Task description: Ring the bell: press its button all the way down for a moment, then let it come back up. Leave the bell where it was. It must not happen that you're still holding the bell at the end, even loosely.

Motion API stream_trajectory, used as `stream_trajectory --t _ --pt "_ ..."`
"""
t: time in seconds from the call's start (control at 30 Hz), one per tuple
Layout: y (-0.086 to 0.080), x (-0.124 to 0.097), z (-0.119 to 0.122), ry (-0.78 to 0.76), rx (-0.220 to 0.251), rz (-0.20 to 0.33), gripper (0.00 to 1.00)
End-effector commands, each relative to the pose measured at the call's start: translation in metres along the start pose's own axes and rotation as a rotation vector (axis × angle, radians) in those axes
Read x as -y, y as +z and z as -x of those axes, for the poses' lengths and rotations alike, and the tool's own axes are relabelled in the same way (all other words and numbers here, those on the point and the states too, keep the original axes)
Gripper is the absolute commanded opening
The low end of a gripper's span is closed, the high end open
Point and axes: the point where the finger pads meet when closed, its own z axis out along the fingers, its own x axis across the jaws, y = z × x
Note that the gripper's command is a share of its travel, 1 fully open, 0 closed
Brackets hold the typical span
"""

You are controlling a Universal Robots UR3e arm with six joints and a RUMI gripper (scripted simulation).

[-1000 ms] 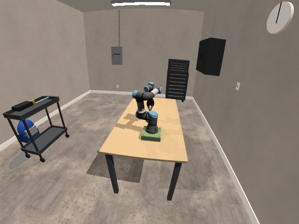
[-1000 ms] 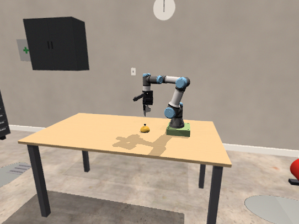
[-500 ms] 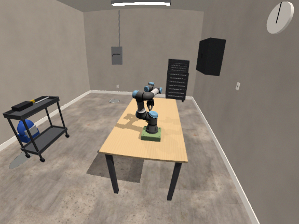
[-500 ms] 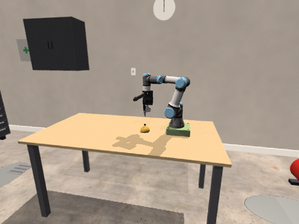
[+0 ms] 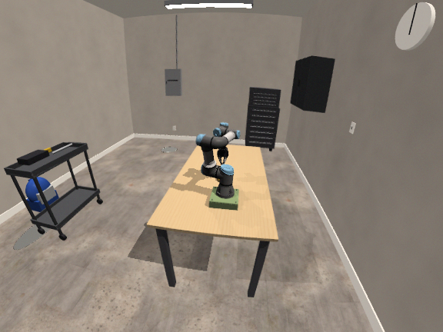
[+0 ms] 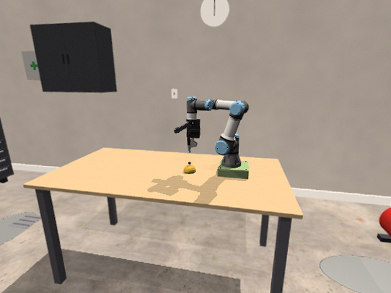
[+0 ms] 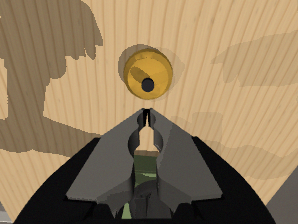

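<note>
The bell (image 6: pixel 189 169) is a small dome of yellow-gold colour with a dark button (image 6: pixel 190 163) projecting from its crown. It stands upright on the wooden tabletop (image 6: pixel 123 175), just beside the green base plate (image 6: pixel 243 174) of the arm. In the wrist view, the bell (image 7: pixel 148 74) appears as a round golden disc with the black button (image 7: pixel 147 85) showing slightly below centre. The button stands raised and nothing touches it. The arm hides the bell in the top view.
</note>
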Motion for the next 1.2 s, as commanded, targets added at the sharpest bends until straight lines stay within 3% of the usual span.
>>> stream_trajectory --t 0.0,0.8,1.17 --pt "0.006 0.001 0.000 0.000 -0.002 -0.005 0.00" --pt "0.045 0.003 0.002 0.000 -0.001 -0.004 0.00" --pt "0.055 0.004 0.003 0.000 -0.001 -0.004 0.00"
